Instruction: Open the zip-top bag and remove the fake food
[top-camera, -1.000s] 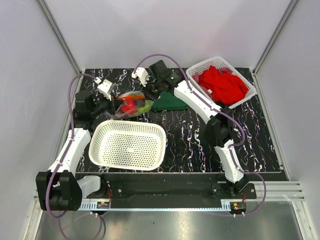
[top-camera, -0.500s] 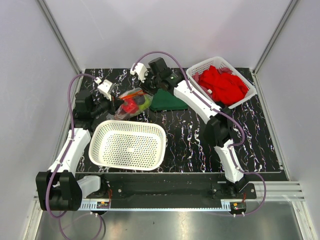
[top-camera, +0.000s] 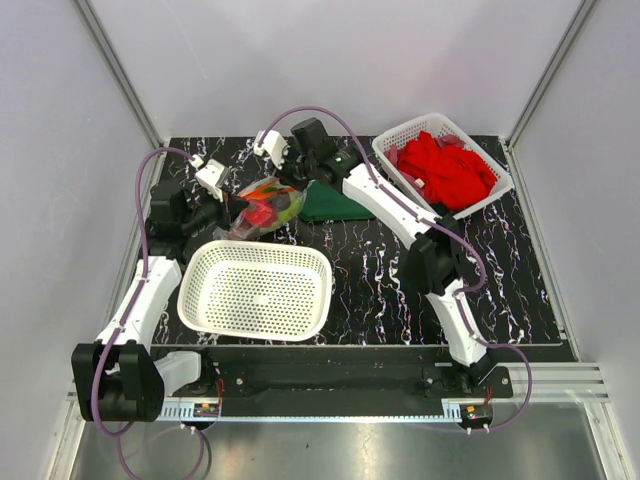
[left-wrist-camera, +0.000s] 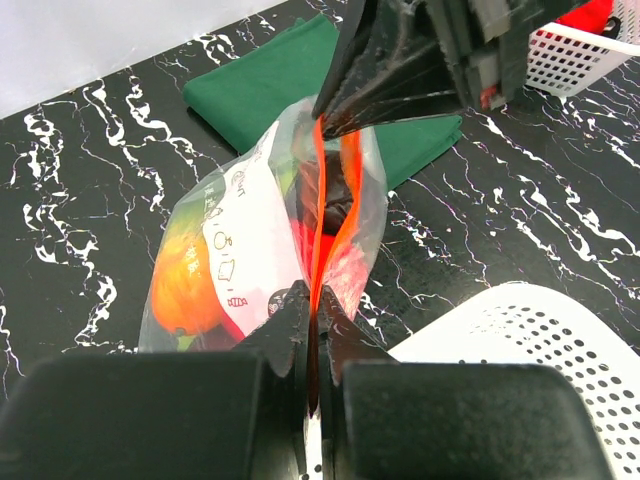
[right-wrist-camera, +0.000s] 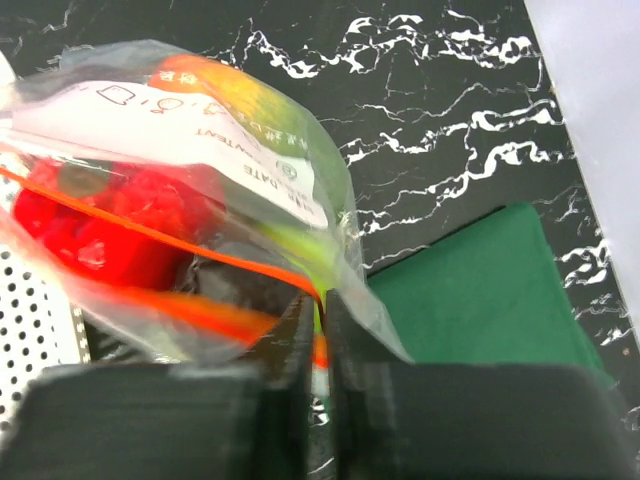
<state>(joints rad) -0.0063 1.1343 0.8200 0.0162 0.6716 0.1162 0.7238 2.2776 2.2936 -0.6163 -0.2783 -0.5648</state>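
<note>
The clear zip-top bag (top-camera: 266, 207) hangs between both grippers above the table's back left, its red-orange zip strip (left-wrist-camera: 322, 205) parted in the middle. My left gripper (left-wrist-camera: 316, 318) is shut on the near end of the strip. My right gripper (right-wrist-camera: 322, 300) is shut on the far end and also shows in the left wrist view (left-wrist-camera: 335, 120). The fake food is inside the bag: a red pepper (right-wrist-camera: 95, 225), an orange-green mango (left-wrist-camera: 183, 285), a green piece (right-wrist-camera: 290, 245) and a dark piece (left-wrist-camera: 335, 200). The white label (left-wrist-camera: 250, 235) faces the back.
A folded green cloth (top-camera: 335, 203) lies just right of the bag. An empty white basket (top-camera: 258, 290) stands in front of the bag. A second white basket (top-camera: 395, 140) with red cloths (top-camera: 445, 170) stands at the back right.
My right gripper has moved back and to the left with its end of the strip, lifting the bag a little and parting the zip. The left gripper has stayed put.
</note>
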